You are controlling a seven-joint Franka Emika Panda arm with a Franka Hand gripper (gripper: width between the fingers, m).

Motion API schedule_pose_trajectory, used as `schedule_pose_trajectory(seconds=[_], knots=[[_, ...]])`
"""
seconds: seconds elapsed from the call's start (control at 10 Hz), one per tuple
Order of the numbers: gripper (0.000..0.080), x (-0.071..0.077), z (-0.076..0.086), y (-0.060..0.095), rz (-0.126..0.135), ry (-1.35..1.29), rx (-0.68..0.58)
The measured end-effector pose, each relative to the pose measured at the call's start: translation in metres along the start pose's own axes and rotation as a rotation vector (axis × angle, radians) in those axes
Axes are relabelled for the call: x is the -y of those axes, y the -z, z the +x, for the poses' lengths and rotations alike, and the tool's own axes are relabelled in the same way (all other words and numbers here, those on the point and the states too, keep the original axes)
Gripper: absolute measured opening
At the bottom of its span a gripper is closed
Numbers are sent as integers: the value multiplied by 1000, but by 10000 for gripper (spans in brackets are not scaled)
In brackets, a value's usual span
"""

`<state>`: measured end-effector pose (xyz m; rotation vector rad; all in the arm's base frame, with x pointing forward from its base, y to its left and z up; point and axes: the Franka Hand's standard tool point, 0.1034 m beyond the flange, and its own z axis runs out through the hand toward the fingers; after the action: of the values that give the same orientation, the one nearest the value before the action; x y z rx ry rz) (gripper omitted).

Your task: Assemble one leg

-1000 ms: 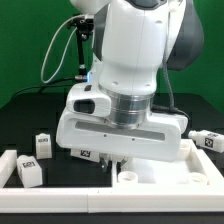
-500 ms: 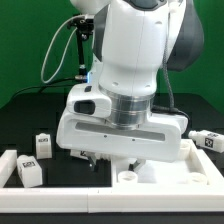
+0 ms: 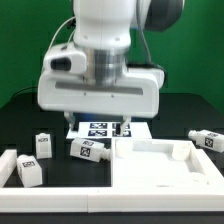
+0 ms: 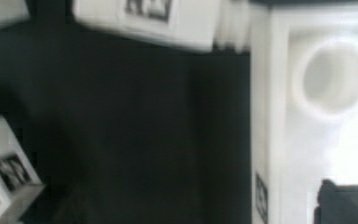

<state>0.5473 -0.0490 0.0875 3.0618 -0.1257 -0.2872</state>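
- The gripper [image 3: 98,117] hung above the black table [image 3: 20,118], in front of the marker board [image 3: 105,128]. Its fingers showed below the broad white hand, parted wide, and nothing showed in them.
- The leg [image 3: 88,150], the nearest one, lay on its side on the table at six o'clock from the gripper. It was just beside the panel [image 3: 165,165], off the panel's ten o'clock corner, and nothing touched it.
- My reading is that the step in hand was the reach for a leg: none was visibly held, and none stood in the panel.
- The next move would call for coming down over the leg with the fingers parted on either side of its short body, then closing on it squarely. After that it would need to be carried to a socket of the panel and seated upright.
- The wrist view was badly blurred. It showed a round hole [image 4: 327,80] in the white panel, dark table beside it and tagged white shapes at the edges. A dark patch in one corner may have been a fingertip, but that was unclear.
- Counted in the exterior view, there were four legs. Besides the leg, one [image 3: 43,145] sat at nine o'clock from it, one [image 3: 28,172] at eight o'clock, and one [image 3: 207,140] well apart at three o'clock, past the panel's far edge.
- There was one panel, one marker board and one arm.
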Motion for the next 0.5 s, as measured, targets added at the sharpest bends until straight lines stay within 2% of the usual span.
schedule_pose_trajectory(seconds=[0.4,0.5], knots=[[649,1,2,-6,-3,14,5],[649,-1,-10,-7,6,137,-9]])
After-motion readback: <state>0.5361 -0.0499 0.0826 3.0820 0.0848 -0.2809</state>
